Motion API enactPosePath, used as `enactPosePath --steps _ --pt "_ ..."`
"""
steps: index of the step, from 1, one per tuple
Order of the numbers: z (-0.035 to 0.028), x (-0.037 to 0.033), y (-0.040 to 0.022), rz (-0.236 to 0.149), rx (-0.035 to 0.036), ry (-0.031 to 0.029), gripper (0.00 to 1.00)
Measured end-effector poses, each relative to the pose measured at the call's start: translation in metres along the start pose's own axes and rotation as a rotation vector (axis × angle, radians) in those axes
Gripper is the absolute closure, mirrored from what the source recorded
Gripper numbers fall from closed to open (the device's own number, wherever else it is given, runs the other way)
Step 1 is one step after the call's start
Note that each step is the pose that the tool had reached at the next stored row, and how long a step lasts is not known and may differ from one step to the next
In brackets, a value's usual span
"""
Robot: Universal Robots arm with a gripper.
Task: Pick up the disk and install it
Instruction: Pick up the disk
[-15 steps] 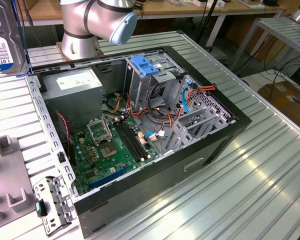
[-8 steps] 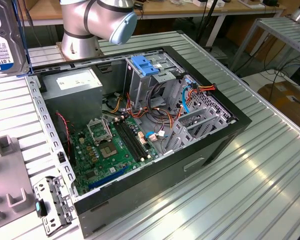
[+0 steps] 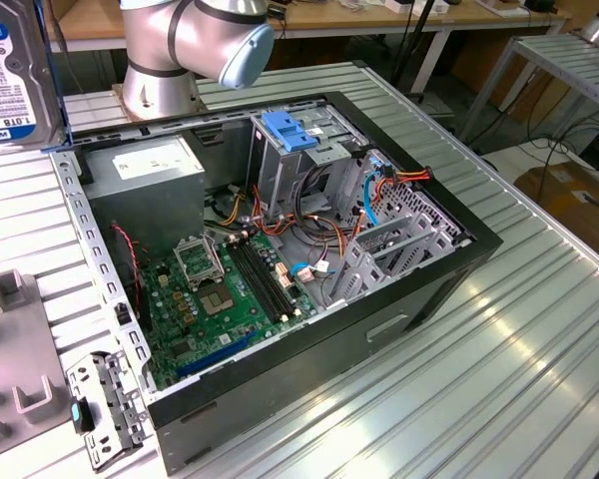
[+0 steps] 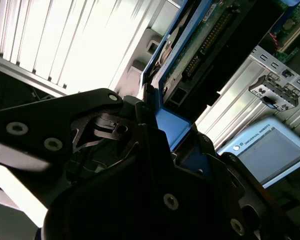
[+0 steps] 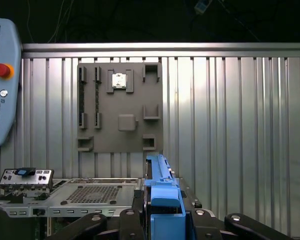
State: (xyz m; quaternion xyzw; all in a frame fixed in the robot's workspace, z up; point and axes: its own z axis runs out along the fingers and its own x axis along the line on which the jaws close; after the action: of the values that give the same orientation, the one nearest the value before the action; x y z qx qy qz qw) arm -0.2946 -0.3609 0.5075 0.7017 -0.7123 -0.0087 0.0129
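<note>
The disk (image 3: 10, 70) is held off the surface (image 3: 459, 399), standing on edge in the top corner at the exterior view's left. Its white-and-dark-blue label faces that camera and a blue rail runs down the side nearer the computer case (image 3: 379, 329). It hangs above the ribbed metal just beyond the case's far corner, touching neither.

In the first wrist view the gripper (image 5: 163, 222) is pinching the disk (image 5: 162, 192) by its blue-railed edge, with a black finger pressed against each side of the blue plastic. In the second wrist view the same grip (image 4: 165, 132) shows from the other face, where the disk's green circuit board (image 4: 205, 40) and its connector edge point away from the fingers.

The robot arm (image 3: 195, 40) stands at the far edge of the surface, behind the case. The case lies open on its side in the middle of the surface. Inside it an upright metal drive cage (image 3: 280, 175) carries a blue latch (image 3: 292, 131) on top. A grey power supply (image 3: 145, 175) with a white sticker fills the far corner beside the cage, and the green motherboard (image 3: 215, 299) lies across the floor nearer the front, with orange, red and blue cables looped between it and the cage.

Toward the surface's near corner at the exterior view's left lies a flat grey fixture plate (image 3: 10, 399) with raised blocks. Just beside it, against the case's rim, rests a small metal bracket (image 3: 105, 409) with a blue clip. The first wrist view also shows a teach pendant (image 5: 2, 85) with a red button to the left of the plate.
</note>
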Motion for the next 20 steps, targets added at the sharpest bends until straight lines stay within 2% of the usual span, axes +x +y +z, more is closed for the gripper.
enactPosePath --steps 10,20 --pt "-0.0005 -0.0003 -0.0174 0.0 0.0 0.0 0.63" --pt "-0.0005 -0.0003 -0.0179 0.0 0.0 0.0 0.63"
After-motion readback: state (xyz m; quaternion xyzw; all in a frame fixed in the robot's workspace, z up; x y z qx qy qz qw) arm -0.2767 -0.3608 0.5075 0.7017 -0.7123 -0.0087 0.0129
